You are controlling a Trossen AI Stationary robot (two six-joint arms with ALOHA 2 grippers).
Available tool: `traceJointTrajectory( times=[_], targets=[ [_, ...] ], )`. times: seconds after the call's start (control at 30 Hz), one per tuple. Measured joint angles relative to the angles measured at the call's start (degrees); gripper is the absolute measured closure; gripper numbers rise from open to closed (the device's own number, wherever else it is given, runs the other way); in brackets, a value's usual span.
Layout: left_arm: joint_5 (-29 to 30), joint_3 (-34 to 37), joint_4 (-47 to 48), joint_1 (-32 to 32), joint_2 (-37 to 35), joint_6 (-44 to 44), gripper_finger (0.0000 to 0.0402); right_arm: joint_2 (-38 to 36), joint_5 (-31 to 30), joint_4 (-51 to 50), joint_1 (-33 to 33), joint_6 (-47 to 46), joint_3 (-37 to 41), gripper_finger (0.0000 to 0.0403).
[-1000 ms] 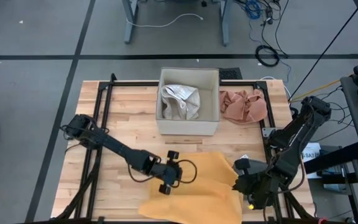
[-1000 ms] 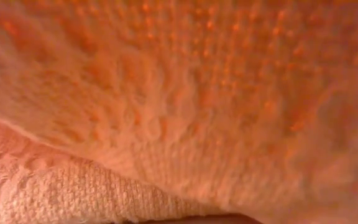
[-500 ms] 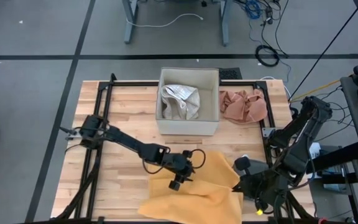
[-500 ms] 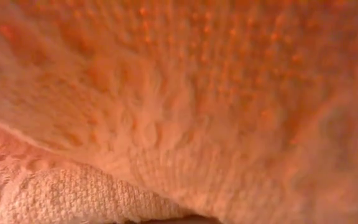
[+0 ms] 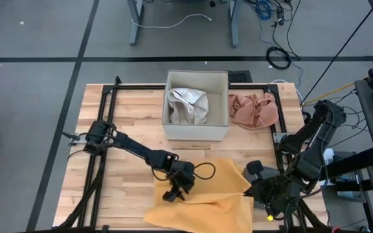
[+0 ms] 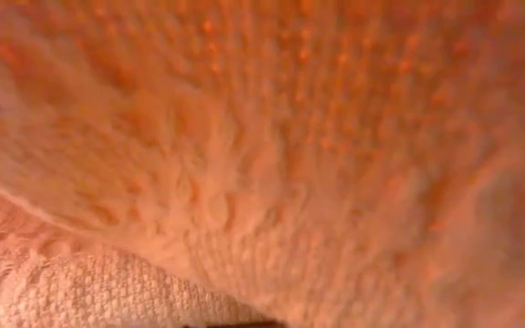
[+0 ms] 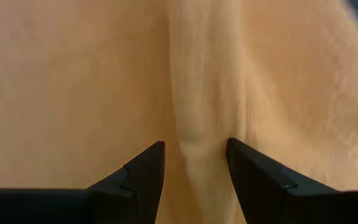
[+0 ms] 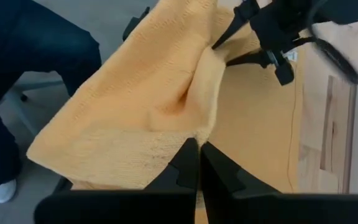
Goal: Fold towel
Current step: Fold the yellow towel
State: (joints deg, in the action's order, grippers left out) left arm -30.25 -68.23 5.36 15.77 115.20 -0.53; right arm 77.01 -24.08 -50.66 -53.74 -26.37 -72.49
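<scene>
Across the near edge of the wooden bench (image 5: 135, 123) the yellow towel (image 5: 203, 200) lies rumpled and part hanging off, only loosely doubled, so the fold looks barely begun and squaring and flattening are left. Behind it stand a box (image 5: 196, 126) with pale cloth and a pink cloth (image 5: 254, 110), untouched. Between the left gripper's (image 7: 194, 163) parted fingers (image 7: 142, 171) runs a raised towel ridge, not yet pinched. Beside the towel's right edge, the right gripper's (image 8: 199, 163) fingers are clenched tight on its corner
</scene>
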Motion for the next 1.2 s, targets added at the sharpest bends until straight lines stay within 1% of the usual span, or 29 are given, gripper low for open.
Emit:
traceJointTrajectory(
  times=[0.23, 0.57, 0.93, 1.2],
  targets=[
    [-1.38, -0.16, 10.97, -0.39, -0.31, 0.87, 0.0225, 0.00, 0.07, -2.04, 0.00, -1.70, 0.00, 0.0403],
    [-1.48, -0.04, 19.66, -0.91, -1.95, 1.32, 0.0291, 0.00, 0.11, -4.07, 0.00, -3.22, 0.00, 0.0403],
    [-2.34, 0.10, 29.57, -1.33, -6.03, 3.47, 0.0295, 0.00, 0.32, -8.73, 0.02, -7.49, -0.02, 0.0403],
    [-2.56, 0.09, 32.56, 0.13, -9.02, 6.53, 0.0295, 0.00, 0.37, -9.49, 0.01, -7.50, -0.02, 0.0403]
  ],
)
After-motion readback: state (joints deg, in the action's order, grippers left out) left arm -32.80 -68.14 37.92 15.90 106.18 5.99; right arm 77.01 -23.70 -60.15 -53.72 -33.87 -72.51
